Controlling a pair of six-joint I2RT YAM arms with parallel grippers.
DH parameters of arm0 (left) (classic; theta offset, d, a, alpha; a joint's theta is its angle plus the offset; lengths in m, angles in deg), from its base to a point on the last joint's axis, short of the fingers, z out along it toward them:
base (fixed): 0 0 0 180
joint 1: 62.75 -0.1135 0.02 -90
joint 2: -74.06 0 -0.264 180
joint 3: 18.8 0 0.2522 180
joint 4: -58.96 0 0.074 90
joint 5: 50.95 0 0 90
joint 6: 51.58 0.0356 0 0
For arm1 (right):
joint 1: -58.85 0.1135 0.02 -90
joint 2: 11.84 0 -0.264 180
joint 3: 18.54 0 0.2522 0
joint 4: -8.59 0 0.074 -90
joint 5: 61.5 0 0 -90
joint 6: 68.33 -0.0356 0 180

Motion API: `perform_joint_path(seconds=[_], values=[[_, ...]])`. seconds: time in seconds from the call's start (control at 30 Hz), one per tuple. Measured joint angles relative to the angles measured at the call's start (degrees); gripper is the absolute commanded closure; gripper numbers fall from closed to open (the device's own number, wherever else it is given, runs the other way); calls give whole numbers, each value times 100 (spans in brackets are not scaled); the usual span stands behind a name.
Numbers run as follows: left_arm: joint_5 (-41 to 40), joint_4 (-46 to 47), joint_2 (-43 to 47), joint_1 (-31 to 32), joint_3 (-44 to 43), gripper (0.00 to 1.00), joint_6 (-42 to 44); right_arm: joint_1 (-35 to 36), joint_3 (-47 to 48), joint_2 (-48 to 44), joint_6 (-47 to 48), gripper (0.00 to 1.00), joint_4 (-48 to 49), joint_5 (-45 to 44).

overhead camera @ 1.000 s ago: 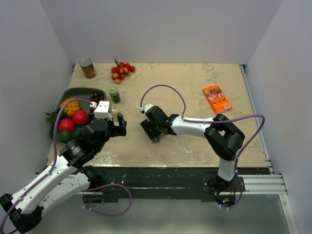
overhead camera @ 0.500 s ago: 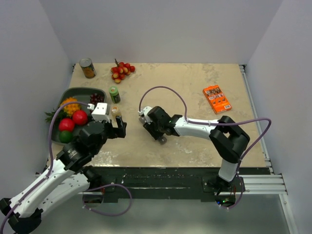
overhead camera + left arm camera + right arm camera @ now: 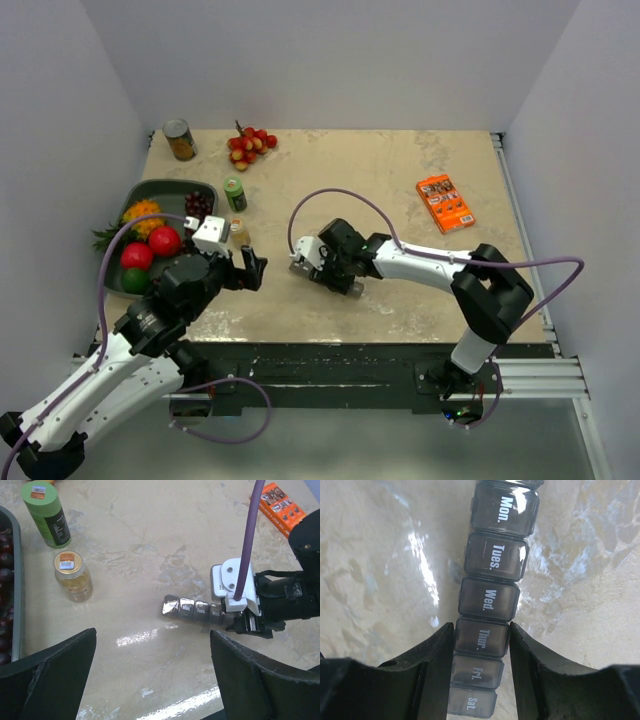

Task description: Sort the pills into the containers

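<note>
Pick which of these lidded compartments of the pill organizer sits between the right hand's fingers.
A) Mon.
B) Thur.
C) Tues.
B: in the right wrist view the right hand has its fingers against either side of the Thur. compartment of the pill organizer, while Mon. and Tues. lie out beyond the fingertips.

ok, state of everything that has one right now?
pill organizer: lying flat, visible lids closed, clamped at Thur.
pill bottle: upright, capped.
green-capped bottle: upright, capped.
can: upright.
left gripper: open, empty.
right gripper: shut on pill organizer.
</note>
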Motion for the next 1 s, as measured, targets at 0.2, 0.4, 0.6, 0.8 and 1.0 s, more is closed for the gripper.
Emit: perform_joint_path(seconds=[0.2,0.4,0.6,0.8,1.0], values=[[227,105,2,0,24,0,111,-555,0,-17,837,40,-544,859],[422,240,-105,0,33,0,195,-973,-15,-352,1320,19,-866,1513],[649,367,-302,-2,33,0,356,-1300,-24,-684,1740,17,-1095,2157],[1088,573,-542,0,33,0,667,-1740,-24,-973,2164,17,-1456,2822],[1661,839,-1064,-2,33,1,1143,-2057,-26,-1574,2588,17,-1624,3521]])
